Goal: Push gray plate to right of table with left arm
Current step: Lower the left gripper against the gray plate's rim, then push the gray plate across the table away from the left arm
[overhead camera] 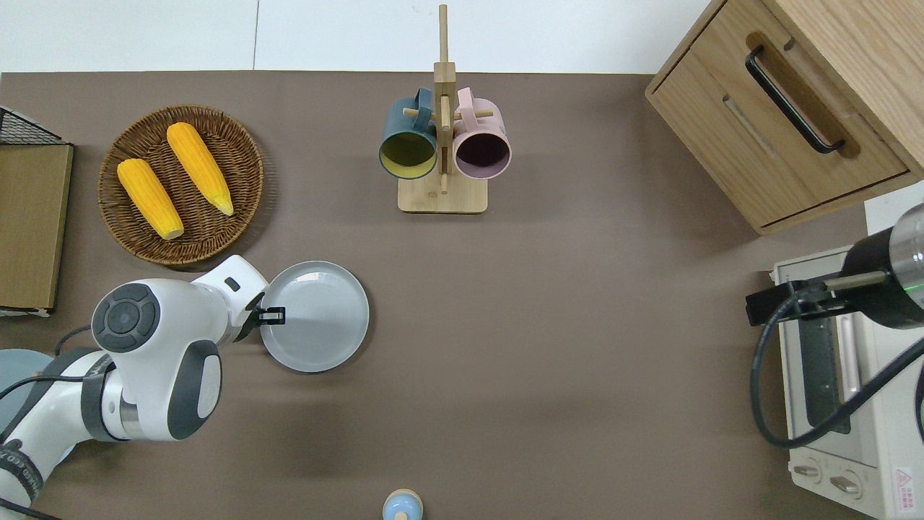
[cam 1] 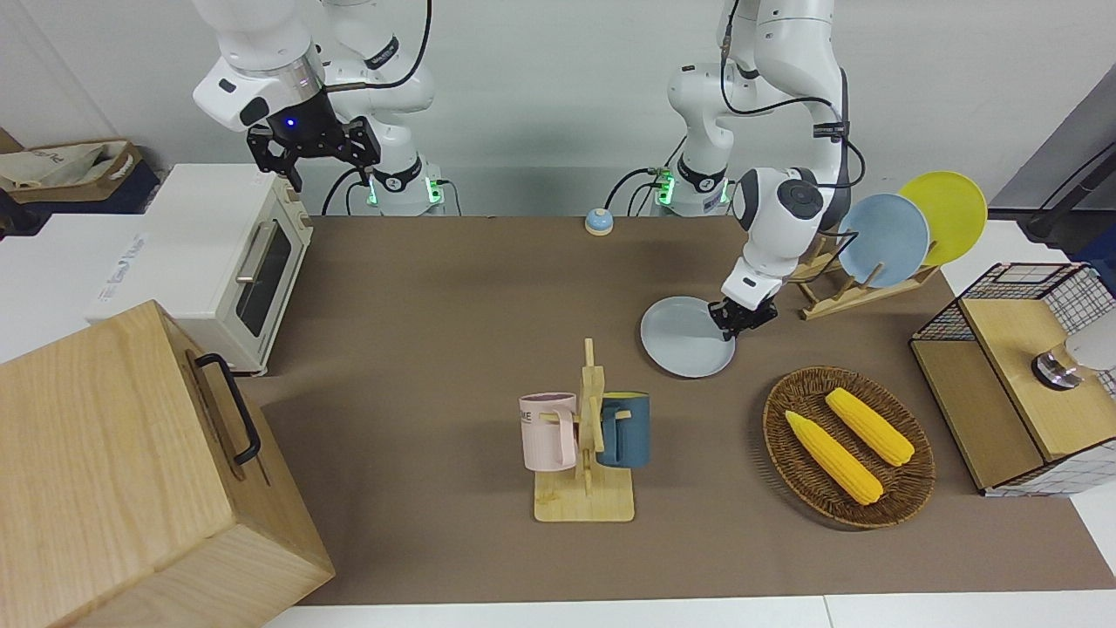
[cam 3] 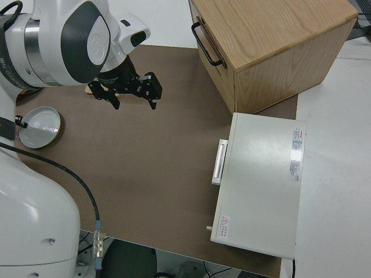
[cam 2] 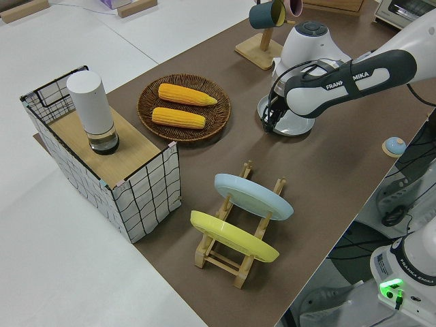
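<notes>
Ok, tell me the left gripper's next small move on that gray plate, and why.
Probably a steady sideways push toward the right arm's end. The left gripper sits low at the gray plate's rim on the left arm's side, and the table toward the toaster oven looks bare along that line. The right arm is parked.
</notes>
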Motion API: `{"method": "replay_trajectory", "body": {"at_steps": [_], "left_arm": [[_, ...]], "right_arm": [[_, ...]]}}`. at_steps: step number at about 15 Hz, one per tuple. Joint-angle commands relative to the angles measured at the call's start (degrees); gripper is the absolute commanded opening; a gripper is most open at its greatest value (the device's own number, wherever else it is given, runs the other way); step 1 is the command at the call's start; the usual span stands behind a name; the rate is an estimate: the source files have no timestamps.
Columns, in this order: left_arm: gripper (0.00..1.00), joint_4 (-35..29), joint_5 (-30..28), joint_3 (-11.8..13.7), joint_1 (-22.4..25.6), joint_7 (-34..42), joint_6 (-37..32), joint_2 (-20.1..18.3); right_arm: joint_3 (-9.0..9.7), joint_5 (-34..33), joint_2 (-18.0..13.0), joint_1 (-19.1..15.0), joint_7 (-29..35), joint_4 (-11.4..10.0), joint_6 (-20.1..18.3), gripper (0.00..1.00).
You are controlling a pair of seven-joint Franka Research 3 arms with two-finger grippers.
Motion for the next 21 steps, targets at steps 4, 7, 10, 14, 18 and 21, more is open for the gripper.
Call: {"method": "replay_trajectory", "body": {"at_steps": [4,7,10,14,18,21], "left_arm": [[0.00,-1.2,-0.7,-0.9,-2.5,-6.1,1.1,0.4],[0.00,-1.2,-0.7,-1.0,-5.9,-10.8,1.5,0.6],[0.00,-1.1,-0.7,-1.0,-8.7,-14.7,2.8,1.8],[0.00,-0.9,-0.7,-1.1,-12.8,-20.6,4.4,2.6],[0.00,-0.6,-0.7,-1.1,-17.8,-27.2,6.8,3.8],[0.00,-0.4,-0.7,-1.7,-20.5,-31.2,7.7,4.7]], "right_arm": [[0.92,0.2,-0.1,-1.2,0.7,0.5,-0.9,0.983],[0.92,0.2,-0.1,-1.1,0.7,0.5,-0.9,0.983],[0.92,0.2,-0.1,-1.2,0.7,0.5,-0.9,0.983],[0.92,0.2,-0.1,-1.1,0.7,0.5,-0.9,0.983],[0.92,0.2,-0.1,-1.2,0.7,0.5,-0.9,0.983],[0.92,0.2,-0.1,-1.2,0.7,0.5,-0.9,0.983]]}}
